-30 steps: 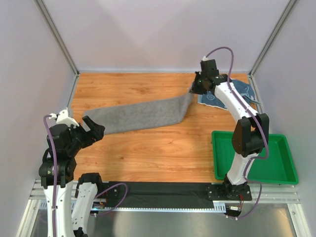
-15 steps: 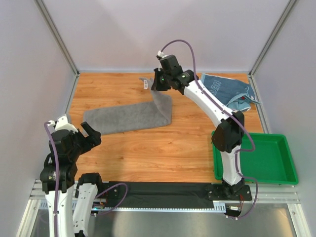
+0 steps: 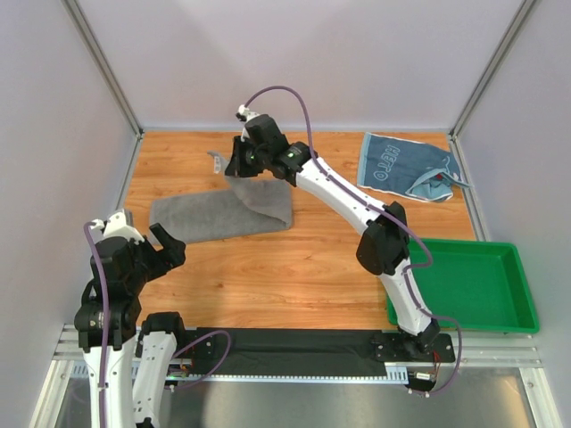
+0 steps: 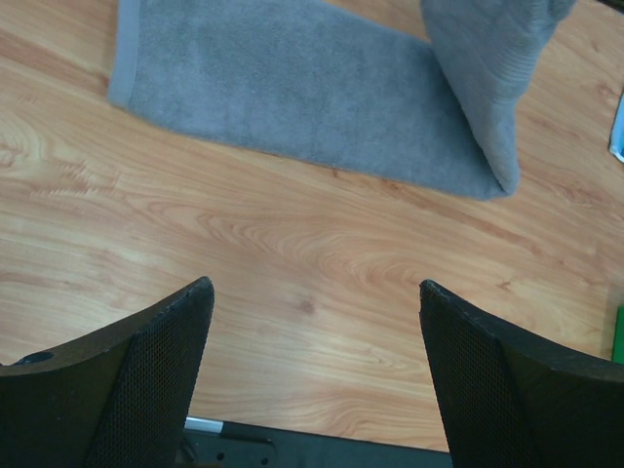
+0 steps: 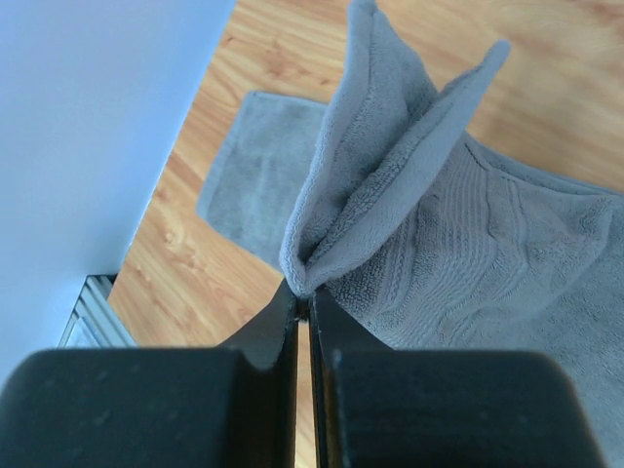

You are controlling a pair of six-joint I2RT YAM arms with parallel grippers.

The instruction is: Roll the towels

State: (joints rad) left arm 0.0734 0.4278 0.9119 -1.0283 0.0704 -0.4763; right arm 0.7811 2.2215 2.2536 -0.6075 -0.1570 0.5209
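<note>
From above, I see my right gripper (image 3: 234, 165) clamped on one end of the grey towel (image 3: 201, 216). It lifts that end back over the rest, which lies flat toward the table's (image 3: 294, 267) far-left corner. The light blue towel (image 3: 406, 165) lies at the far-right corner. My left gripper (image 3: 167, 242) hangs near the left edge.

Left wrist: the jaws are spread wide and empty, with the towel's fold beyond them.

Right wrist: the fingers pinch the bunched grey edge.

We see a wooden surface (image 3: 268, 276) carrying three things: a grey towel (image 3: 201, 216) at the far left with its right end raised off the wood, a light blue towel (image 3: 401, 165) far right, and a green tray (image 3: 473, 285) near right.
</note>
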